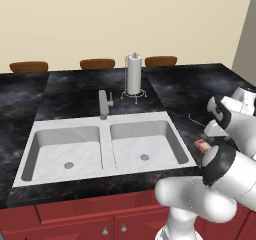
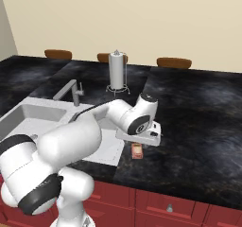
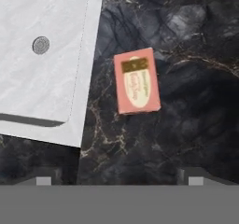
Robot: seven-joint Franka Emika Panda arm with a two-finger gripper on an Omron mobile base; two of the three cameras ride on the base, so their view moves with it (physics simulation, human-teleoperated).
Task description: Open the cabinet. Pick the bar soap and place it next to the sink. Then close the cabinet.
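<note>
Fingertips (image 3: 43, 181) of the robot's single gripper (image 3: 119, 180) stand spread wide at the bottom of the hand view, with nothing between them. Above them in that view, well clear of both tips, the bar soap (image 3: 137, 80) lies flat on the black marble counter (image 3: 186, 139), label side up, pinkish with a pale oval on its face. It touches neither finger. The soap rests just beside the outer rim of the white sink (image 3: 79, 120), on the counter strip to the right of the right-hand basin.

From the right base view, the soap (image 2: 137, 150) sits on the counter (image 2: 198, 126) directly below the hand, near the counter's front edge, beside the sink (image 2: 28, 112). From the left base view, a corner of the soap (image 1: 201, 145) peeks out from behind the arm, just right of the sink (image 1: 172, 129).

Judged from this, the placing step looks finished: the soap is down next to the sink and let go. What remains is closing the cabinet, which calls for lifting the hand straight up clear of the soap, then turning to the cabinet door.

Count: one bar soap, one sink with two basins, one faucet (image 1: 104, 104), one paper towel holder (image 1: 133, 76), three brown stool tops (image 1: 97, 63) beyond the counter.
</note>
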